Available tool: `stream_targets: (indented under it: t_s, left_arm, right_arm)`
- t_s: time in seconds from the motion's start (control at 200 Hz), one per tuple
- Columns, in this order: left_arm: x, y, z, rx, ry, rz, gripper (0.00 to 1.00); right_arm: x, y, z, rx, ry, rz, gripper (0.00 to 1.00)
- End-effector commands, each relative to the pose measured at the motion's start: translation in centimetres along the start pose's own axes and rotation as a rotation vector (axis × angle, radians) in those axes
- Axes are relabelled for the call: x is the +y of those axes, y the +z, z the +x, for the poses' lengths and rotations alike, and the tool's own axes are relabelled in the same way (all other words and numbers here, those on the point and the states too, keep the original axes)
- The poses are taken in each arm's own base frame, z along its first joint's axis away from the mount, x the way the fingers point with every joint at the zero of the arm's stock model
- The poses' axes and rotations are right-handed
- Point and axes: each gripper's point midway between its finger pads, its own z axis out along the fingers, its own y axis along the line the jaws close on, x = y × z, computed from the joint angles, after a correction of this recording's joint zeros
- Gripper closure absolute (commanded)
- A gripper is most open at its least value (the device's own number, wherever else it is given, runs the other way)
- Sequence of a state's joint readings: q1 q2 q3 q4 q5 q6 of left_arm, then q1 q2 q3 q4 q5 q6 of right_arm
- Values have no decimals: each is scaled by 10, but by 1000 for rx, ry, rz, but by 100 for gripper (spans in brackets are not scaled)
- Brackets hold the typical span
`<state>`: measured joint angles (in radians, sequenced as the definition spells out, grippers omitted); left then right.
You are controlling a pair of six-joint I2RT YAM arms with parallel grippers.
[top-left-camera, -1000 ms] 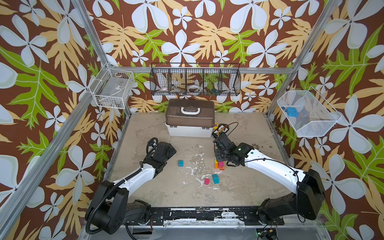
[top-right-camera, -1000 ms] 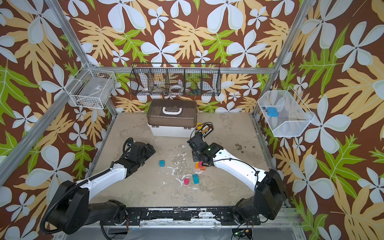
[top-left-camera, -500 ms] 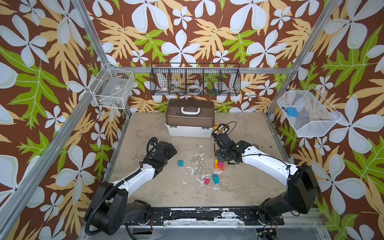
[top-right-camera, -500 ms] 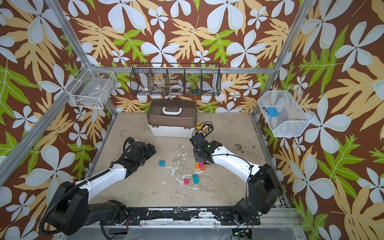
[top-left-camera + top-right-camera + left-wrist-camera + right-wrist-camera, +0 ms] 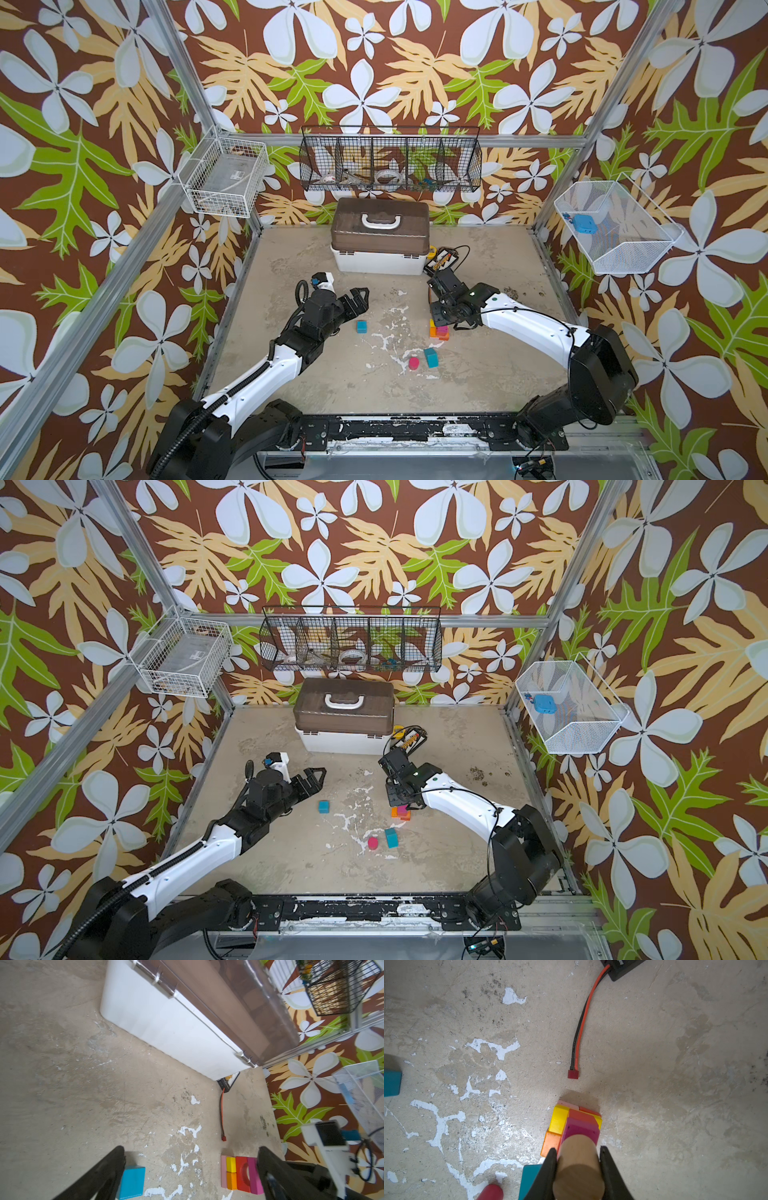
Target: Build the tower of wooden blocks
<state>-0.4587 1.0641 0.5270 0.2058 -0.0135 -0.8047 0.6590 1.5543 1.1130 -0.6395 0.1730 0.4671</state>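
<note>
The tower (image 5: 439, 330) is a low stack of pink, yellow, orange, red and magenta wood blocks right of the floor's middle, also seen as the tower (image 5: 241, 1174) in the left wrist view. My right gripper (image 5: 578, 1148) is shut on a plain tan cylinder (image 5: 578, 1167) directly over the magenta top block (image 5: 581, 1129). A loose teal cube (image 5: 362, 326) lies left of the tower, beside one finger of my open, empty left gripper (image 5: 192, 1153). A red cylinder (image 5: 414, 363) and a teal bar (image 5: 431, 357) lie nearer the front.
A white box with a brown lid (image 5: 380, 249) stands at the back. Next to it lies a black and yellow pack (image 5: 442, 259), whose red and black wire (image 5: 581, 1022) ends in a red plug just behind the tower. Wire baskets hang on the walls.
My right arm's elbow has shifted a little while its gripper stays over the tower with the tan cylinder. The left arm has moved its gripper up and to the side.
</note>
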Motion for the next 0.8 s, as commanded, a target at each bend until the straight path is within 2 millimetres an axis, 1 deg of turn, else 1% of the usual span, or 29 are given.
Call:
stream_targets:
  t_s: [0.0, 0.18, 0.47, 0.575, 0.796]
  left_arm:
    - [-16, -3, -3, -12, 28, 83, 0]
    - [-20, 0, 3, 15, 27, 113, 0]
    - [-21, -2, 2, 8, 26, 118, 0]
    - [-21, -3, 0, 0, 27, 120, 0]
    - [-20, -3, 1, 0, 26, 116, 0]
  right_arm:
    - [0, 2, -1, 0, 0, 0, 79]
    - [-4, 3, 0, 2, 10, 1, 78]
    - [-3, 5, 1, 6, 12, -4, 75]
    - [-3, 6, 1, 8, 14, -4, 71]
    - [-3, 4, 1, 6, 16, -8, 66]
